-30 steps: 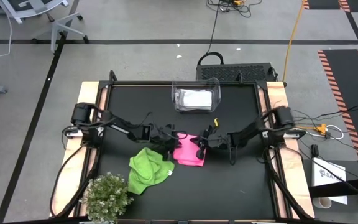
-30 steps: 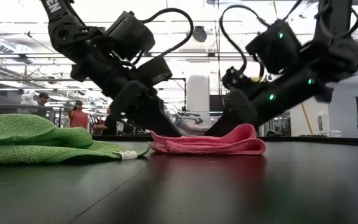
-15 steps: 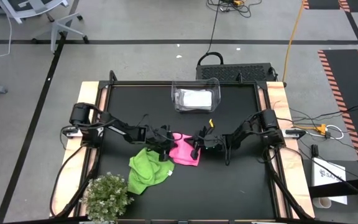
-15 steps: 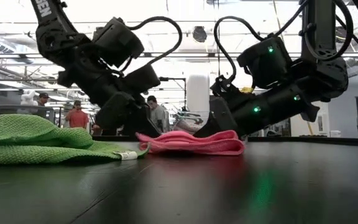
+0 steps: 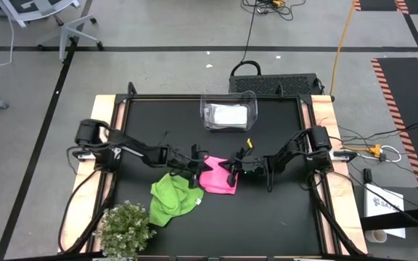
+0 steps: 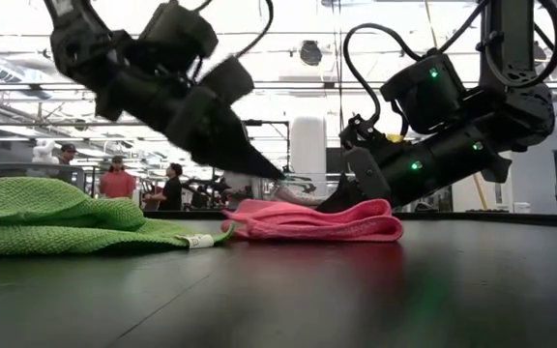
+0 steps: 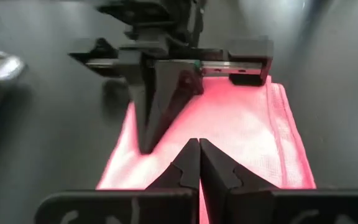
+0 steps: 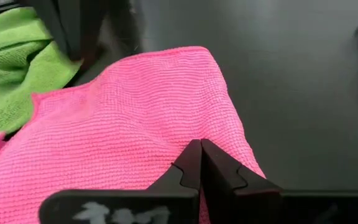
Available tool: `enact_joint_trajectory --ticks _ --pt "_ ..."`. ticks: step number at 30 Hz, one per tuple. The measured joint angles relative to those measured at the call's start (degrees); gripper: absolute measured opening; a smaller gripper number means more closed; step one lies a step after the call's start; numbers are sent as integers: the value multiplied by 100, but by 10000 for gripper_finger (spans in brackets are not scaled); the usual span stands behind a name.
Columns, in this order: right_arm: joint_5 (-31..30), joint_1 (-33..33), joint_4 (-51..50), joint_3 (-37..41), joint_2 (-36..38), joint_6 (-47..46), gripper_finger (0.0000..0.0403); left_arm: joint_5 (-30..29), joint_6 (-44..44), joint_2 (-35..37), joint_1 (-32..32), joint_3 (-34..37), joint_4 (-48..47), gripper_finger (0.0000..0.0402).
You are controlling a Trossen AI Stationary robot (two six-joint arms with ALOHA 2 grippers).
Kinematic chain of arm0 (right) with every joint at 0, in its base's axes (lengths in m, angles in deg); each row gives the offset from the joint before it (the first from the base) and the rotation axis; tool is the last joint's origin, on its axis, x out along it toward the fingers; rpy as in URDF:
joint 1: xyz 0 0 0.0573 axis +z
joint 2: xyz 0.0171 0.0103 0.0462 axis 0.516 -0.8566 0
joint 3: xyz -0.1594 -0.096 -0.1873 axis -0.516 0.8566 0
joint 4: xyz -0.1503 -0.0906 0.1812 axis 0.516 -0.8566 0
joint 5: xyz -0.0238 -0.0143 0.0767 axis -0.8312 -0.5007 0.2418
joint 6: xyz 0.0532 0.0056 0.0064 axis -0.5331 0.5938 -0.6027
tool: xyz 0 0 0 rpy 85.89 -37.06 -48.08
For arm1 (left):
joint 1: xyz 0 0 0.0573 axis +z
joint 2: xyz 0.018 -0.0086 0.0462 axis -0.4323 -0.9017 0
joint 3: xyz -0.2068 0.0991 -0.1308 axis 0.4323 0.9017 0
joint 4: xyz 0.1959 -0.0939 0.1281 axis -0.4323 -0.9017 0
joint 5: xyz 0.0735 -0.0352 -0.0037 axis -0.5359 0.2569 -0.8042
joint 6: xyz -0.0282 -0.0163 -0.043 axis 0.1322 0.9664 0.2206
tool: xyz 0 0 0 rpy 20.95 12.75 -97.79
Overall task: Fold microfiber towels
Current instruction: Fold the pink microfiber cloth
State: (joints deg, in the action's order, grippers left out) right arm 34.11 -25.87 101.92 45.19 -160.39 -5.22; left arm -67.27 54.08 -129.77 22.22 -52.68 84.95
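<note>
Pink towel (image 5: pixel 218 176) lay folded near the middle of the black desk (image 5: pixel 281 210) in the high view, with the left gripper (image 5: pixel 198 168) at one side of it, the right gripper (image 5: pixel 230 174) at the other, and the lime green towel (image 5: pixel 171 200) crumpled just beside it. From the low view, the left gripper (image 6: pixel 271 174) hung just above the pink towel (image 6: pixel 309 220) while the right gripper (image 6: pixel 341 200) pressed at its top. Both wrist views showed each gripper's fingers pinched together, holding nothing, over the pink towel (image 7: pixel 253 143) (image 8: pixel 123 124).
</note>
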Motion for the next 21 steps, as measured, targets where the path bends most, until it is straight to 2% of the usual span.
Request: enact_joint_trajectory --ticks 6,14,17,21 --pt "-21 4 32 13 1 -6 0 67 36 -883 13 -6 1215 4" --pt "-21 4 88 18 28 -4 0 147 363 -1512 18 -21 1376 5" --pt "134 0 66 22 328 -5 0 161 433 -1530 20 -21 1402 8" --pt "281 22 -140 36 1256 62 0 161 433 -1528 22 -21 1424 3"
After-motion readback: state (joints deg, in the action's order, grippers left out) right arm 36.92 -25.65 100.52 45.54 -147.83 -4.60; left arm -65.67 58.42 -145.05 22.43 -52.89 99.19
